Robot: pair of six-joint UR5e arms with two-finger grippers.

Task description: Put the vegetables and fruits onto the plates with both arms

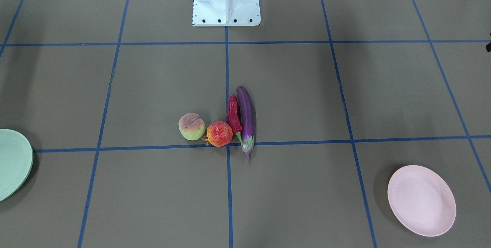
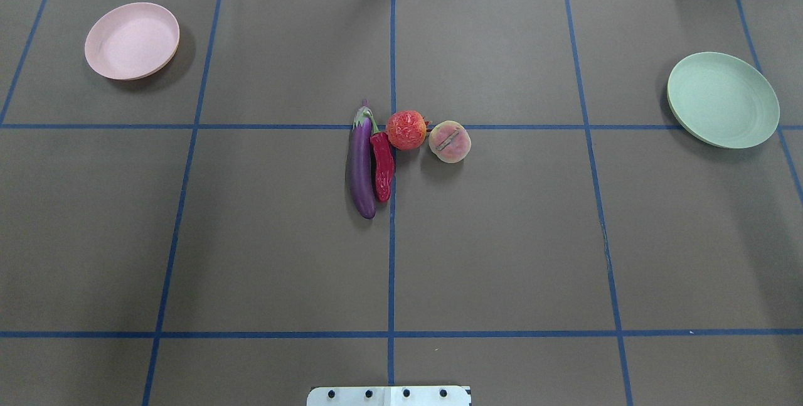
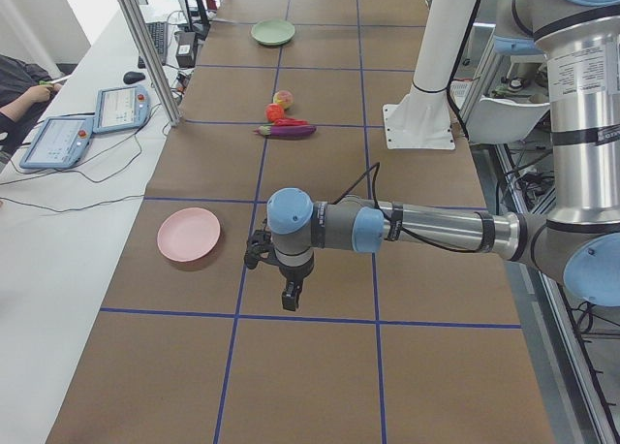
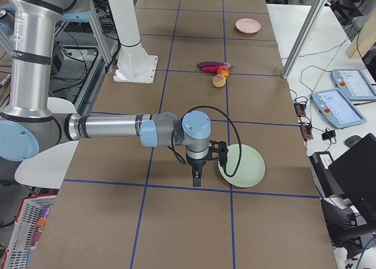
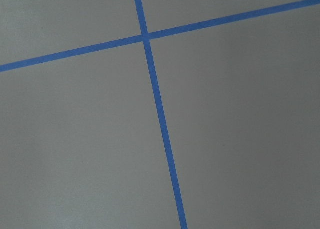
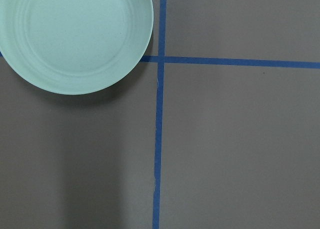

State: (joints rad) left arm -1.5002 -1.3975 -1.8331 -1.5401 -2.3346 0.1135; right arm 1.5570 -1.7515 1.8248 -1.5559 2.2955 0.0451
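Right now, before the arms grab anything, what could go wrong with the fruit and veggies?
1. The chili pepper lies pressed along the eggplant, so a grab at one may shove the other.
2. The pomegranate and peach are round and close together; a bump could roll one away.
3. The pink plate and green plate sit far out at opposite sides, so a loose grip might drop something on the way.

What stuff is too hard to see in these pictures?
- Left gripper: shows only in the left side view, small, but open.
- Right gripper: also open, seen well only in the right side view.
- Mint green plate: cut off by the front-facing view's edge.
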